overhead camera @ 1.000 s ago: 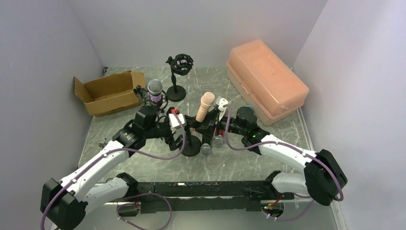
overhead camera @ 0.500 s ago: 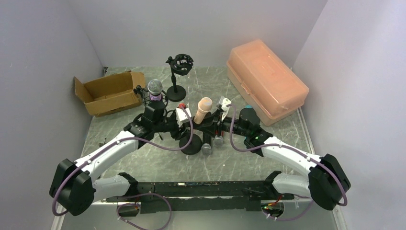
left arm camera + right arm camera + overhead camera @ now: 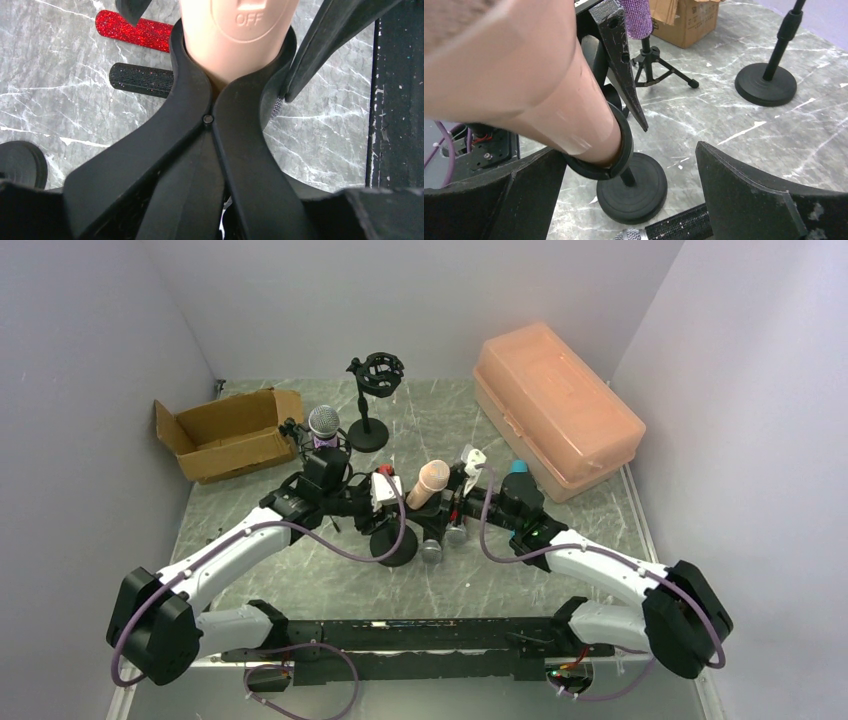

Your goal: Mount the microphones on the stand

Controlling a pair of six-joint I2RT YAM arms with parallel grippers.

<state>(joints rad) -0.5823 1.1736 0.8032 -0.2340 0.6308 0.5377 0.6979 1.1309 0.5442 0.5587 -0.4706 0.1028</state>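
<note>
The peach-beige microphone sits tilted in the black clip of the round-based stand, its body gripped by the clip's curved arms. My left gripper is shut on the clip's handles. My right gripper stands open around the peach microphone, its fingers wide apart. The glittery red microphone and the black one lie on the table. The purple microphone stands in a tripod stand. A bit of the light blue microphone shows behind my right wrist.
An empty shock-mount stand with a round base stands at the back. An open cardboard box lies at the back left and a peach plastic case at the back right. The black microphone's silver head lies below my right gripper.
My left gripper moved in and closed on the clip's handles. The peach microphone sank lower into the clip. My right gripper opened and let go of it.
</note>
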